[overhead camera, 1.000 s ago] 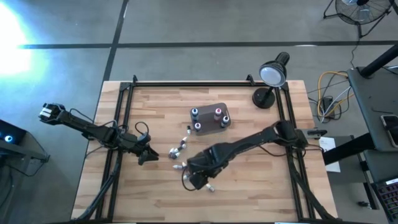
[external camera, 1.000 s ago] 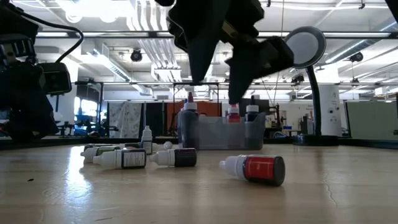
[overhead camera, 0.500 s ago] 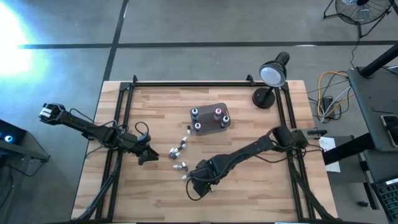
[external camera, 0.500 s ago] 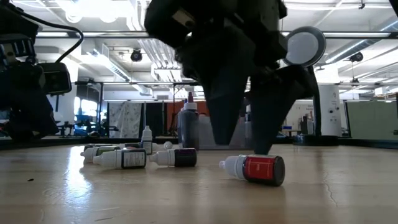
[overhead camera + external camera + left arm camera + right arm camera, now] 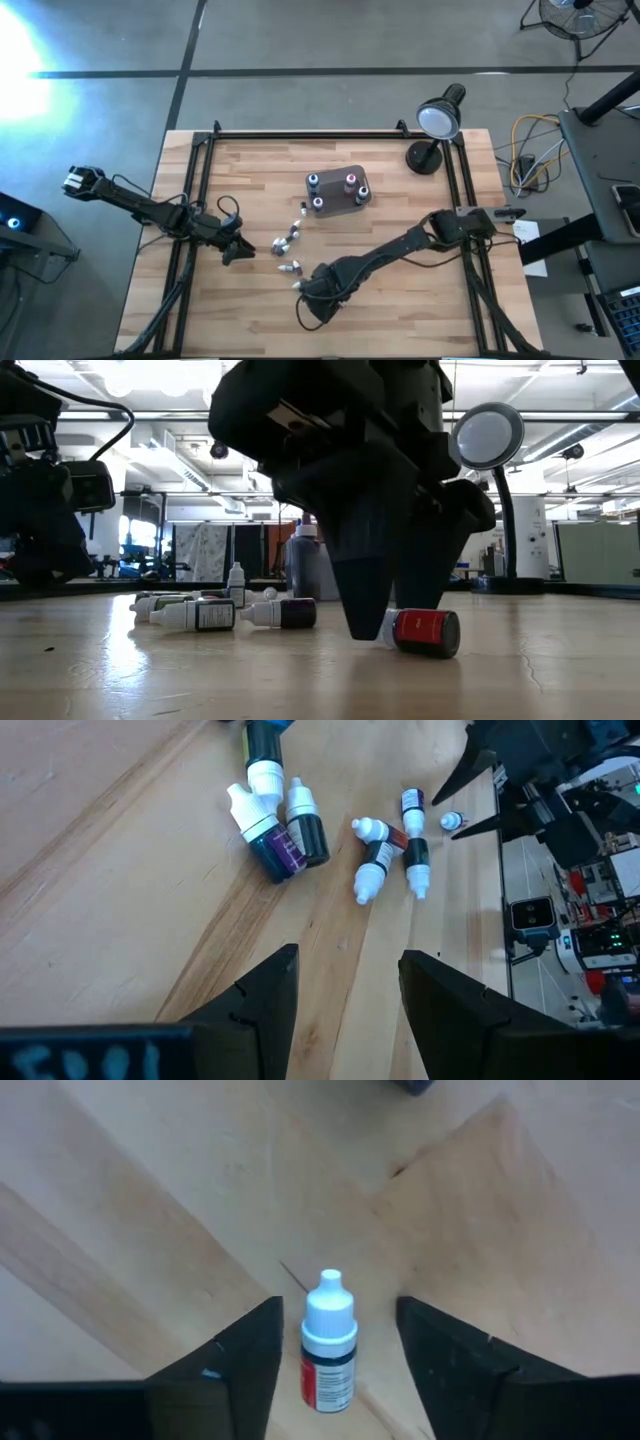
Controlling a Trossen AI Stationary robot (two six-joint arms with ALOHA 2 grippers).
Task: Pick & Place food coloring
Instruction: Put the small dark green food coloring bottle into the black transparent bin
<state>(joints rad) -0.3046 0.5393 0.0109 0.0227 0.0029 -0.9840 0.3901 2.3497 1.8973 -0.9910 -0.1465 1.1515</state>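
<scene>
The red-labelled bottle [image 5: 328,1348] lay on its side on the wooden table [image 5: 420,310], its long axis running along the reach of the right gripper [image 5: 335,1365], with the white cap end pointing away from the wrist and the labelled body toward it. In the right wrist view it sat in the gap between the two dark fingers [image 5: 235,1360], roughly centred, with bare wood showing on either side of it; the fingers stood apart and were not pressed on it. In the low view the fingertips [image 5: 362,622] reached down to the table and straddled the cap end, while the red body [image 5: 425,633] stuck out to one side.

From above, the right gripper [image 5: 318,303] was at about 6 o'clock from the grey tub [image 5: 338,189], well apart from it. The tub held four upright bottles. Several other small bottles [image 5: 288,240] lay scattered between the tub and the right gripper.

The left gripper [image 5: 238,250] waited at about 9 o'clock from those loose bottles, its fingers [image 5: 262,995] spread apart and empty, facing the scattered bottles [image 5: 290,830].
</scene>
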